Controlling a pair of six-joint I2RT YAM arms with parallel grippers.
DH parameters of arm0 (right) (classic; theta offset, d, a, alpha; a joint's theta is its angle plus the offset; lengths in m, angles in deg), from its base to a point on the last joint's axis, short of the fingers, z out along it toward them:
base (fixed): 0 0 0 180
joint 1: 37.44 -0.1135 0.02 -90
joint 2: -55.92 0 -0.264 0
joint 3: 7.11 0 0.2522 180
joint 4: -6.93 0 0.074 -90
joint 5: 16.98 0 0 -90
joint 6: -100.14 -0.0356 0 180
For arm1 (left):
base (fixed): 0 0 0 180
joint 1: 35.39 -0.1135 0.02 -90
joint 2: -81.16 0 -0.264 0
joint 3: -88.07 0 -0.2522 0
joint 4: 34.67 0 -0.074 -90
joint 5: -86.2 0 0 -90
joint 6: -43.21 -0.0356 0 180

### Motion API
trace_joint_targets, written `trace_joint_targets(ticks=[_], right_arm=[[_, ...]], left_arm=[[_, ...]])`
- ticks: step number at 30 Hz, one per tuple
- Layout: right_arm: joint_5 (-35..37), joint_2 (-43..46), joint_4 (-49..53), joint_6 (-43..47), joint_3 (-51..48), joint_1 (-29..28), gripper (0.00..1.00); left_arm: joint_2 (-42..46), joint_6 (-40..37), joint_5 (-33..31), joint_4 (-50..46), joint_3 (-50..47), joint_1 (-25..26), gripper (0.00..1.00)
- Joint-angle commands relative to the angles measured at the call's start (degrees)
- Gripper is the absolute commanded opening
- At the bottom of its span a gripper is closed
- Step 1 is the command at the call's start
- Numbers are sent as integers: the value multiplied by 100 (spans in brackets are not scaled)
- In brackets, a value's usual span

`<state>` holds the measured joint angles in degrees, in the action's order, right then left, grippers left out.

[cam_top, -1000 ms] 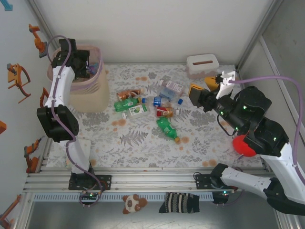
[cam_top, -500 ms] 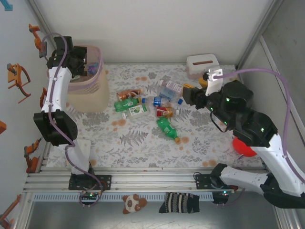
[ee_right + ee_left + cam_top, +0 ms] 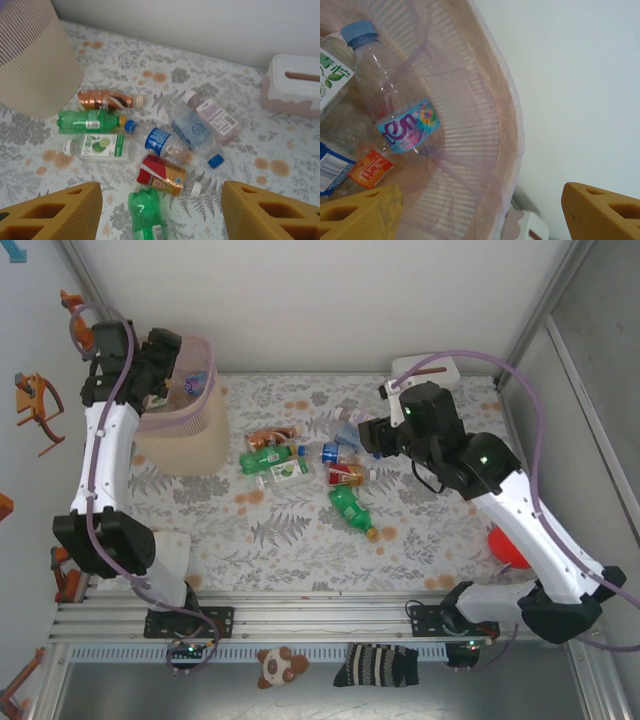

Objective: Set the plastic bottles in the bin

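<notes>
The left end effector (image 3: 480,212) stood wide and empty over the tall translucent pale-pink plastic bin (image 3: 190,445), which held small plastic bottles (image 3: 395,115). The right end effector (image 3: 162,210), wide and empty, hung above more bottles on the floral worktop (image 3: 300,550)

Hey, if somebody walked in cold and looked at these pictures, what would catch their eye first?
The scatter of plastic bottles lying mid-scene on the flowered table draws the eye first, with the right gripper hanging open and empty above them. Next comes the tall pink bin at the far left, a blue-capped bottle and others already inside, and the left gripper open above it.
</notes>
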<state>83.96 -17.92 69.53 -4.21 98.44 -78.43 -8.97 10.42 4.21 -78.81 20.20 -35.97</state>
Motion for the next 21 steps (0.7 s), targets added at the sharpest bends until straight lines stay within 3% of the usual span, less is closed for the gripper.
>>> trace_joint_targets(ticks=[1, 9, 15, 21], right_arm=[[-321, -185, 265, -144, 120, 107, 62], [-671, -992, 501, -111, -33, 126, 57], [-968, -1695, 646, 2, -222, 117, 55], [-997, -2198, 714, 39, -527, 32, 55]], left_arm=[[405, -816, 321, 321, -269, -23, 82], [1018, -1428, 918, 390, -877, -30, 81], [1607, -1512, 1706, 1227, -1726, -48, 81], [1942, -1554, 2090, 1264, -2056, -52, 81]])
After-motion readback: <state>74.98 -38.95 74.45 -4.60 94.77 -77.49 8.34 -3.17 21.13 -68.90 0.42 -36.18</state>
